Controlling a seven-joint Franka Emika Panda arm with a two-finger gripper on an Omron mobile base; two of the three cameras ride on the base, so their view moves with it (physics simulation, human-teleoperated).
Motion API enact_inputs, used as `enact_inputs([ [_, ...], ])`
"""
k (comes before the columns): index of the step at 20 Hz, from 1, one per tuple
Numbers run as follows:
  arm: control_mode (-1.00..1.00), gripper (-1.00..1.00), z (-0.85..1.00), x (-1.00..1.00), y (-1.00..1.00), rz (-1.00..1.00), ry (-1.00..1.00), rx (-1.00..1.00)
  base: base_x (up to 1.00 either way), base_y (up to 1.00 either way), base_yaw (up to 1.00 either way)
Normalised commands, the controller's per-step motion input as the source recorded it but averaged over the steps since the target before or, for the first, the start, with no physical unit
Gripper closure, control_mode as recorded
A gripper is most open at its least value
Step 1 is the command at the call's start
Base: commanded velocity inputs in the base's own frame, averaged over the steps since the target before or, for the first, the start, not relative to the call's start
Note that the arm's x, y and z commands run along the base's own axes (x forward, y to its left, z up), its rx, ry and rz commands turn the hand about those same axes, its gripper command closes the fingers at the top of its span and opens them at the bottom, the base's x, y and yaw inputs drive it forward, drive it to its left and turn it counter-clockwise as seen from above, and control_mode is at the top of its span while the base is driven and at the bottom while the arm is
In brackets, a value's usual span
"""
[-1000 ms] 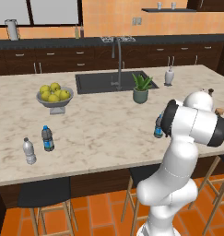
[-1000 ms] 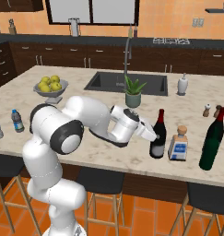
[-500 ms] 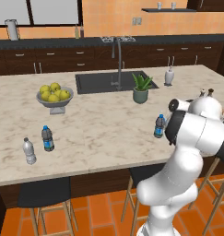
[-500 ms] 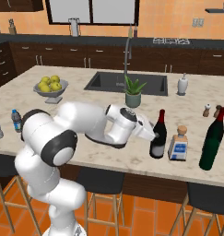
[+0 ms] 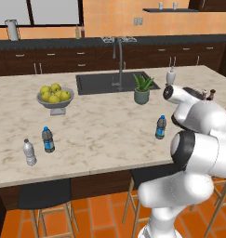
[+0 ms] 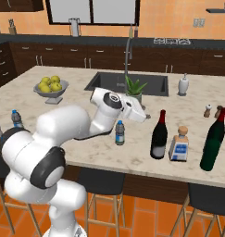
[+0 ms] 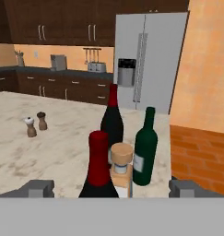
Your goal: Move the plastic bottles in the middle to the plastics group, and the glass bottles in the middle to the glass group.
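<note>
The small dark water bottle [image 6: 119, 133] [image 5: 160, 127] with blue cap and label stands mid-counter, near the front edge. To its right stand the tall dark wine bottle [image 6: 159, 135] [image 7: 98, 168] and the squat pale bottle [image 6: 180, 144] [image 7: 121, 165] with a tan cap. My gripper [image 6: 143, 115] [image 7: 111, 190] hovers open and empty, above the water bottle's height, left of the wine bottle and pointing at it. The glass group, a green bottle [image 7: 144, 146] [image 6: 213, 141] and a red-topped dark bottle [image 7: 112, 120], stands farther right. The plastics group [image 5: 48, 140] [image 6: 15, 119] is far left.
A potted plant [image 6: 134, 89] and the sink [image 5: 109, 82] lie behind the gripper. A fruit bowl [image 5: 55, 95] sits left of the sink. A soap dispenser [image 6: 183, 84] and two shakers [image 7: 35, 123] stand toward the back right. Stools [image 6: 102, 183] line the island's front.
The hand has risen and drawn back left from beside the wine bottle. The arm's elbow swung right, uncovering the small water bottle in the left view. No bottle moved.
</note>
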Motion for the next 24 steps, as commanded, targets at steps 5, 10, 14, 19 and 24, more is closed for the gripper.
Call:
enact_inputs([
  [5, -1.00, -1.00, 0.95, 0.00, 0.48, 0.00, 0.26, -0.06, 0.00, 0.00, 0.00],
  [10, -1.00, -1.00, 0.25, 0.02, 0.43, 0.08, 0.22, 0.13, 0.00, 0.00, 0.00],
  [14, -1.00, -1.00, 0.05, 0.34, 0.33, 0.20, 0.14, 0.32, 0.00, 0.00, 0.00],
  [19, -1.00, -1.00, -0.09, 0.70, 0.04, 0.42, 0.18, 0.52, 0.00, 0.00, 0.00],
  [24, -1.00, -1.00, -0.12, 0.46, 0.02, 0.50, 0.24, 0.51, 0.00, 0.00, 0.00],
])
